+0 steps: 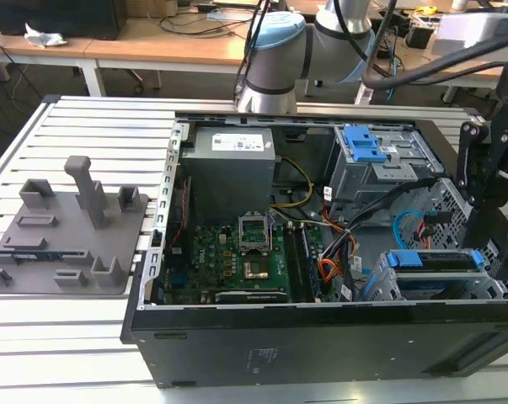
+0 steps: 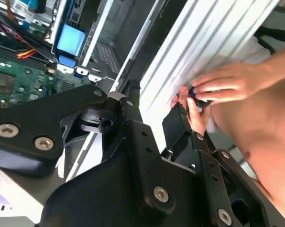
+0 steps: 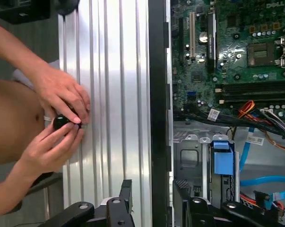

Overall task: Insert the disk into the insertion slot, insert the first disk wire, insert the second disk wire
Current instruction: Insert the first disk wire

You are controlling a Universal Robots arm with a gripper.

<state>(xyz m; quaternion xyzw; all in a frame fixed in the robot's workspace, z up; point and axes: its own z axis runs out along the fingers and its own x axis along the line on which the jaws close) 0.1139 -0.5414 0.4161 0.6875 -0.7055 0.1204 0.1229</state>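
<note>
— While my claw hangs spread over the case wall, pinching nothing, where do you put the disk?

— Disk stands in the slot, in the case's near corner on the exterior view's right. Looks seated. Can't swear it is fully home.

— Bearing from the claw?

— Inward of it, past the wall, close by. Long axis runs across the exterior view, left to right, along the near wall. In the first wrist view one finger sits just beside the cage.

— Wires?

— Second wire loops beside the cage. First wire lies there too. Plug ends are hidden or too small, so I can't tell whether either is mated.

— Anything else?

— A person's hands are on the table, outside the case, both on a small dark knob. They are across the wall from the disk and well apart from it. Knob's purpose unclear. The exterior view cuts my claw off at its right edge. In the second wrist view the claw's own links hide the gap down to the cage.
</note>
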